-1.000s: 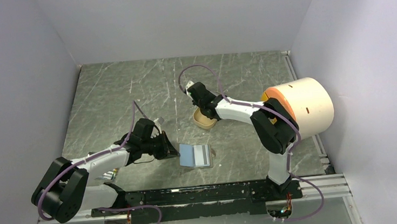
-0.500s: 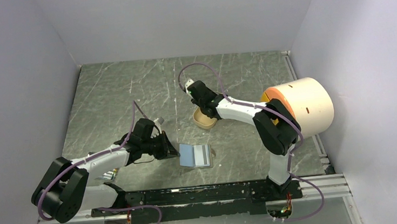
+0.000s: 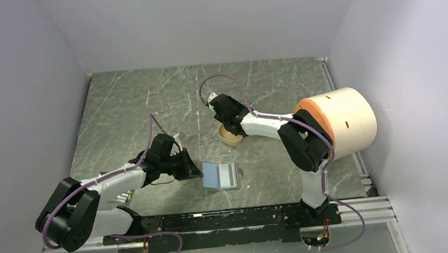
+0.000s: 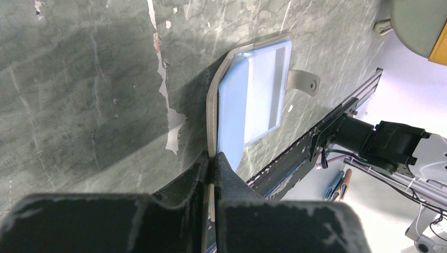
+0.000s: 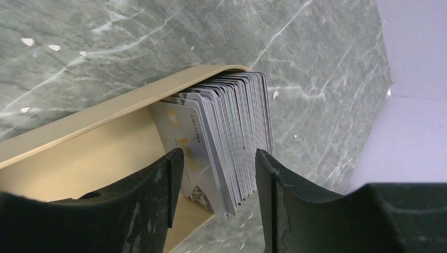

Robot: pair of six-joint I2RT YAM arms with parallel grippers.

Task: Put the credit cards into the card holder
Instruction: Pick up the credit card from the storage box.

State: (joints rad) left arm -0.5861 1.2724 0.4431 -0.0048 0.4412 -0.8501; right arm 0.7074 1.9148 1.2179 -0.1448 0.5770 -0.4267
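the card holder (image 3: 221,176) lies open on the table (image 3: 134,110), bluish inside up, and every place here is given from it. the left gripper (image 4: 213,163) is at the holder's left edge, jaws pressed together on its thin rim, pinning it.

the credit cards (image 5: 232,132) are not in the holder. they stand on edge as 1 tight stack in the tan tray (image 5: 105,113), which sits beyond the holder and slightly to its right, apart from it. the right gripper (image 5: 213,179) hangs over that tray with its 2 fingers (image 5: 153,200) spread, 1 on each side of the stack. it has hold of nothing.

likely trouble:
- closing from this straddle would probably clamp many cards rather than 1, because the stack is packed so closely. a thick wad would likely jam at the holder's pocket.
- the front card leans away from the rest, so a descending finger could catch its top edge and bend it.
- the tray looks light and could slide or lift with the cards.
- the left grip is only on a rim, so a push from an incoming card could twist the holder free.

the front card shows a short line of dark print and a gold patch, but the letters are too small to read with confidence. no brand is readable on the holder or the tray.
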